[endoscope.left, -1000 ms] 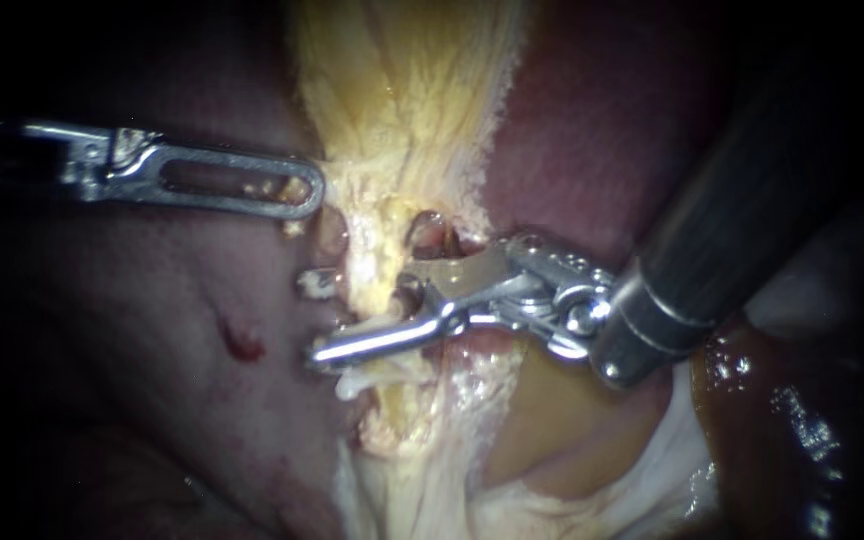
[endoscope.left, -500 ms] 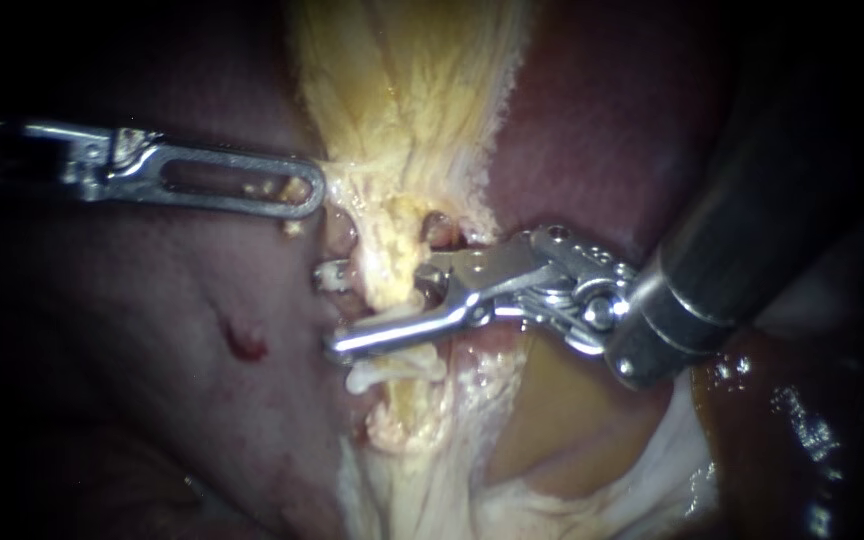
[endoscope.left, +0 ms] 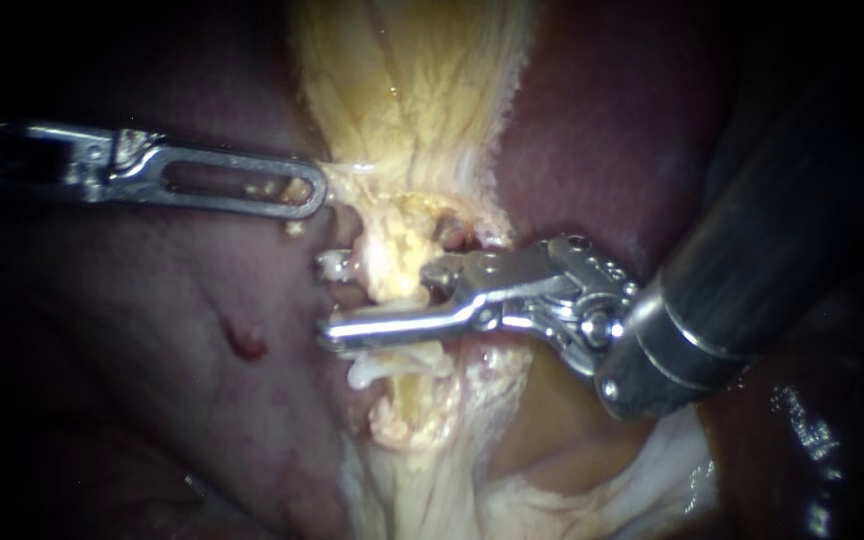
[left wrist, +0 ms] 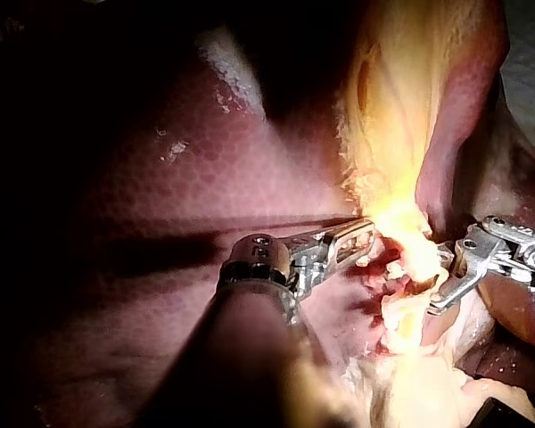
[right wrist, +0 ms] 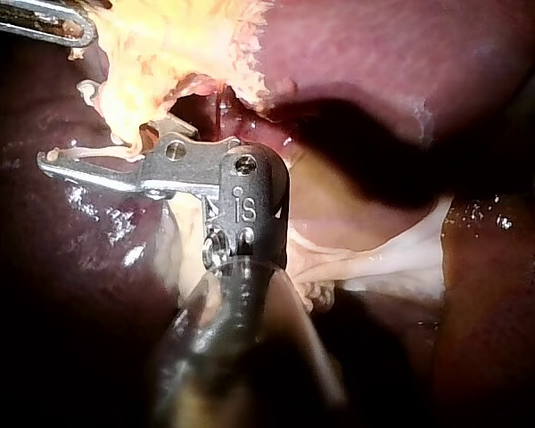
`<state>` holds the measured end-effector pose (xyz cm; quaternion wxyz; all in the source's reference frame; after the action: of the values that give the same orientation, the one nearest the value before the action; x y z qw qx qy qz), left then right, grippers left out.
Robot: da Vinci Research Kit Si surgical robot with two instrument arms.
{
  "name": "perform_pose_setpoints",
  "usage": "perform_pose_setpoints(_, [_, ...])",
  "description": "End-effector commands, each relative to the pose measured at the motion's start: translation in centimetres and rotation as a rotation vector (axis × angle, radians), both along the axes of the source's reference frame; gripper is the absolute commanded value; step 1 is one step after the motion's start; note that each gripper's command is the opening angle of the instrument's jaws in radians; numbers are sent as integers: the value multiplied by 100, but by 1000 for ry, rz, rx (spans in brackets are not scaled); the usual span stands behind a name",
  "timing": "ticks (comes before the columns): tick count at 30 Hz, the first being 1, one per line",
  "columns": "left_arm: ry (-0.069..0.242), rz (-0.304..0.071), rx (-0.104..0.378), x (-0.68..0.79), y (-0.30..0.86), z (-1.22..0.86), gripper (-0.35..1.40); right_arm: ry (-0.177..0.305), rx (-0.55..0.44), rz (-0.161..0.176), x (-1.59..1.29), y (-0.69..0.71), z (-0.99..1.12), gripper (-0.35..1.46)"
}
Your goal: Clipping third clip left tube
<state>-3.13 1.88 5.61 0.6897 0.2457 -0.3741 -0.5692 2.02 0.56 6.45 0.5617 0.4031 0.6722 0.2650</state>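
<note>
My right instrument (endoscope.left: 377, 300) comes in from the right with its jaws open, two long jaws, the upper one passing behind the tube. Pale yellow tissue with the tube (endoscope.left: 392, 262) lies between them. Left of the tube the tip of the upper jaw shows, and white clips already on the tube sit just under the lower jaw. My left instrument (endoscope.left: 297, 192) lies flat at the upper left, its slotted jaws shut on the edge of the yellow tissue (endoscope.left: 352, 185). The right wrist view shows my right instrument (right wrist: 107, 153) under the yellow tissue (right wrist: 160, 53).
Dark red liver (endoscope.left: 152, 330) fills the left side and carries a small red spot (endoscope.left: 244, 345). More liver (endoscope.left: 602, 130) lies behind the right shaft (endoscope.left: 752, 260). The gallbladder's brownish wall (endoscope.left: 542, 430) and white membrane (endoscope.left: 672, 460) sit at the lower right.
My right instrument has drawn slightly right and up, and its long lower jaw now lies more level. The tube tissue has shifted with it. My left instrument has held still.
</note>
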Motion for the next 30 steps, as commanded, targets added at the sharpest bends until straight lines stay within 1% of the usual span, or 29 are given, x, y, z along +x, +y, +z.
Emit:
perform_pose_setpoints(1, [0, 0, 0, 0, 0, 0, -35, 2, -1, -3, 0, -1, 1, 49])
perform_pose_setpoints(9, [0, 0, 0, 0, 0, 0, -35, -18, 6, 18, -7, 2, 0, 40])
perform_pose_setpoints(15, [0, 0, 0, 0, 0, 0, -35, -30, 7, 27, -14, 4, 4, 24])
perform_pose_setpoints(18, [0, 0, 0, 0, 0, 0, -35, -39, 7, 35, -18, 6, 8, 10])
perform_pose_setpoints(19, [0, 0, 0, 0, 0, 0, -35, -41, 7, 36, -19, 7, 9, 1])
perform_pose_setpoints(20, [0, 0, 0, 0, 0, 0, -35, -44, 6, 38, -20, 7, 11, -12])
perform_pose_setpoints(22, [0, 0, 0, 0, 0, 0, -35, -47, 6, 41, -22, 8, 14, -30])
perform_pose_setpoints(23, [0, 0, 0, 0, 0, 0, -35, -49, 6, 42, -23, 8, 15, -35])
perform_pose_setpoints(25, [0, 0, 0, 0, 0, 0, -35, -22, -6, 6, -24, 8, 17, -35])
perform_pose_setpoints(26, [0, 0, 0, 0, 0, 0, -35, 0, -15, -24, -24, 8, 17, -35])
perform_pose_setpoints(28, [0, 0, 0, 0, 0, 0, -35, 22, -25, -54, -23, 8, 18, -35])
perform_pose_setpoints(30, [0, 0, 0, 0, 0, 0, -35, 76, -47, -127, -22, 7, 20, -35])
